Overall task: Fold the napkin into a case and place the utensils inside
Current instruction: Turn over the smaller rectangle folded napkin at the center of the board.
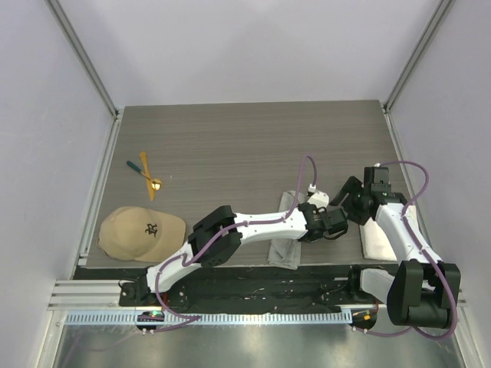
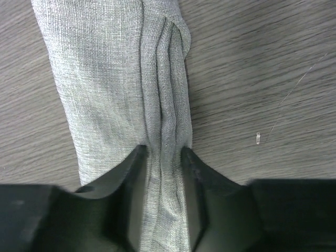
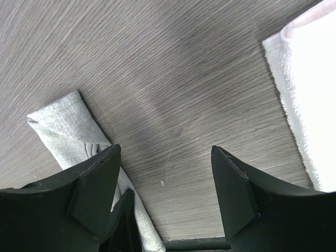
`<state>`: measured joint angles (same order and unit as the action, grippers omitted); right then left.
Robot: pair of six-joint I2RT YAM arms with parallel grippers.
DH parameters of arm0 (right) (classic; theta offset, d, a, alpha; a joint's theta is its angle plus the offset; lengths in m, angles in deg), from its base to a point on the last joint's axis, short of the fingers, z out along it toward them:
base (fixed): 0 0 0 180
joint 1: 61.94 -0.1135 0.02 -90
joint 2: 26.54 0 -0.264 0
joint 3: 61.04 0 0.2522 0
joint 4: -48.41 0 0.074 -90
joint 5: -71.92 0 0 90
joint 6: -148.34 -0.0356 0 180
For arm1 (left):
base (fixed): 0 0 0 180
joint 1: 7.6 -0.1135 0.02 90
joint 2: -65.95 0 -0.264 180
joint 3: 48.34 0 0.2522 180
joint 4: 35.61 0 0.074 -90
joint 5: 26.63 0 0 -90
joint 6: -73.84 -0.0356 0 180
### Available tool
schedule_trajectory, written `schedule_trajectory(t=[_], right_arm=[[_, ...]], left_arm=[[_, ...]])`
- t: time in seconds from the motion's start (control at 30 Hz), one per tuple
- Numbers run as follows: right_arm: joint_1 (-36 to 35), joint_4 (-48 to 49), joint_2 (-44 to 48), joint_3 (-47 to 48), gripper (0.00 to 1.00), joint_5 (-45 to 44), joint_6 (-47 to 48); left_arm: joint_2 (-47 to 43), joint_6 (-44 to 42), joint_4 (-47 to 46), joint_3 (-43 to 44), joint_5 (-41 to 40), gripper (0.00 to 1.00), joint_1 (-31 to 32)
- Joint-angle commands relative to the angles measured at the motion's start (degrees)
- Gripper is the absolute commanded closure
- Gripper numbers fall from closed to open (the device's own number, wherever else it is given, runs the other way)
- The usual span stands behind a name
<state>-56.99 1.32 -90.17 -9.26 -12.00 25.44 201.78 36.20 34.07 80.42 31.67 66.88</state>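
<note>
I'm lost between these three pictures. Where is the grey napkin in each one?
Top external: the napkin is a narrow strip low at centre, crossed by the left arm.
Left wrist: it fills the upper left and centre and runs down between the black fingers.
Right wrist: it lies at the lower left.
Shared landmark: the dark wood-grain table lies under it in all three.

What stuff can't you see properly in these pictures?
Top view: middle of the napkin, hidden under the left arm.
Top view: the utensils, too small to show their shapes.
Right wrist view: the white towel, cut off by the edge.
Left wrist view: whether the left end effector grips the fold.
</note>
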Motion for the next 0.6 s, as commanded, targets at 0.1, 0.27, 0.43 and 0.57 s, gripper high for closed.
schedule_trajectory(t=[0.1, 0.27, 0.43, 0.57], right_arm=[[0.94, 1.59, 0.27, 0.04, 0.25, -0.72, 0.3], [1.29, 1.59, -0.52, 0.47, 0.26, -0.46, 0.39], [1.46, 2.12, -2.1, 1.7, 0.27, 1.2, 2.14], [1.64, 2.64, -2.98, 3.11, 0.29, 4.19, 3.28]], left_arm=[[-1.44, 0.47, -3.54, -2.58, 1.12, 0.82, -1.18], [-5.21, -0.32, -5.12, -4.87, 1.55, 1.0, -1.79], [-16.17, -3.31, -16.35, -15.13, 11.38, 1.0, -5.12], [-23.67, -3.41, -28.47, -27.42, 23.24, 1.0, -8.82]])
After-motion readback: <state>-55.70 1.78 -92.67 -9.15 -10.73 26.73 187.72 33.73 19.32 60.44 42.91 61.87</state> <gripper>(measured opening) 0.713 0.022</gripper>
